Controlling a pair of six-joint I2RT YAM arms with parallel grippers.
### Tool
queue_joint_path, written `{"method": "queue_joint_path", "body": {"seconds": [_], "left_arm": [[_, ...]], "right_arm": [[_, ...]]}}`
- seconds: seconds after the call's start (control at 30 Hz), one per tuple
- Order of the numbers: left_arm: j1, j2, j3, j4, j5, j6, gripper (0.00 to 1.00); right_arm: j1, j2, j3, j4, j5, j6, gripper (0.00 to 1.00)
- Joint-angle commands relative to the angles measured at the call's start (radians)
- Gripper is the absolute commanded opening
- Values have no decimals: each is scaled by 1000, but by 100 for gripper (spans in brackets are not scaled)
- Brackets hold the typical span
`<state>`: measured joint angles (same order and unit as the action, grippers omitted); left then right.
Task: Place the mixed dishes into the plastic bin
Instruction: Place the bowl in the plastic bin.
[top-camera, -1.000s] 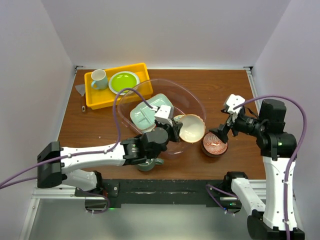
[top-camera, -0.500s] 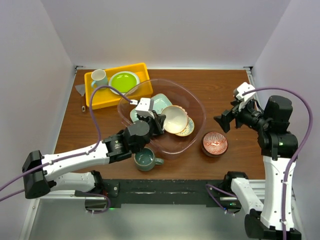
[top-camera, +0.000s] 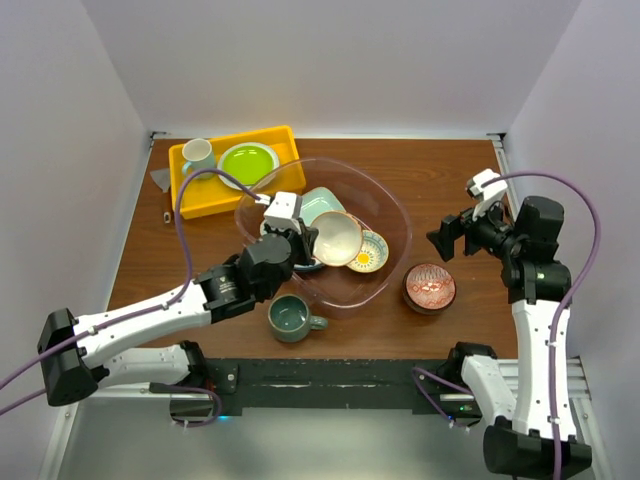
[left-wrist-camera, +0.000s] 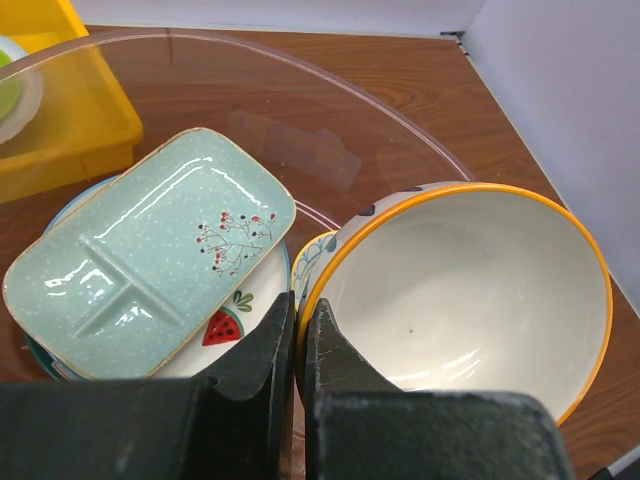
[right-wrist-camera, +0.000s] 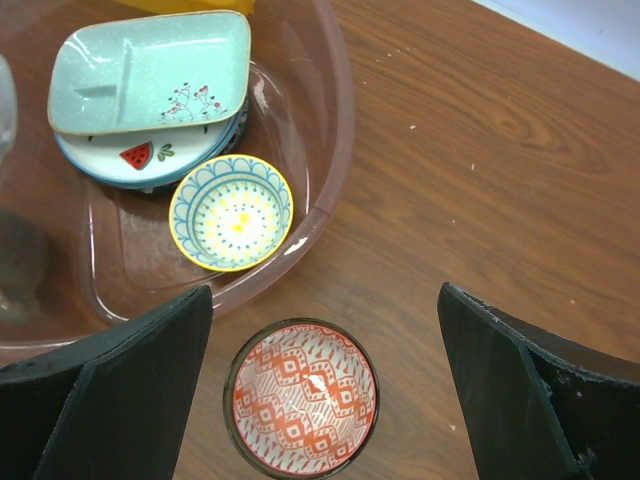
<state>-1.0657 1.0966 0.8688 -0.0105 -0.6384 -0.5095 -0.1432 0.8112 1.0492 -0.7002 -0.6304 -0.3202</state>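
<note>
My left gripper (top-camera: 312, 236) (left-wrist-camera: 298, 330) is shut on the rim of a cream bowl with an orange edge (top-camera: 338, 238) (left-wrist-camera: 460, 290) and holds it over the clear plastic bin (top-camera: 390, 205) (left-wrist-camera: 300, 80). Inside the bin lie a pale-green divided tray (top-camera: 322, 205) (left-wrist-camera: 150, 265) on a white plate with a watermelon mark (left-wrist-camera: 235, 335) (right-wrist-camera: 140, 160), and a small yellow patterned bowl (top-camera: 368, 251) (right-wrist-camera: 231, 212). A reddish-brown patterned bowl (top-camera: 430, 288) (right-wrist-camera: 305, 398) stands on the table right of the bin. A grey-green mug (top-camera: 292, 318) stands in front of the bin. My right gripper (top-camera: 452, 236) (right-wrist-camera: 325, 400) is open and empty above the reddish bowl.
A yellow tray (top-camera: 190, 190) (left-wrist-camera: 60, 130) at the back left holds a lime-green plate (top-camera: 247, 162) and a pale mug with a green band (top-camera: 198, 156). White walls enclose the table on three sides.
My left gripper carried the cream bowl from the bin's right rim leftward to over the bin's middle. My right gripper moved away from the reddish bowl and drew back to the right.
</note>
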Motion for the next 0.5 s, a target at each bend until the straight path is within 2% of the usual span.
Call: {"method": "queue_joint_path", "body": {"seconds": [0.0, 0.17, 0.47], "left_arm": [[30, -29, 16, 55, 31, 14, 0], [58, -21, 18, 43, 65, 17, 0], [90, 9, 30, 41, 117, 19, 0]], "right_arm": [[-38, -1, -57, 137, -40, 33, 98], [-84, 23, -133, 197, -86, 43, 98], [-99, 22, -172, 228, -88, 21, 98]]}}
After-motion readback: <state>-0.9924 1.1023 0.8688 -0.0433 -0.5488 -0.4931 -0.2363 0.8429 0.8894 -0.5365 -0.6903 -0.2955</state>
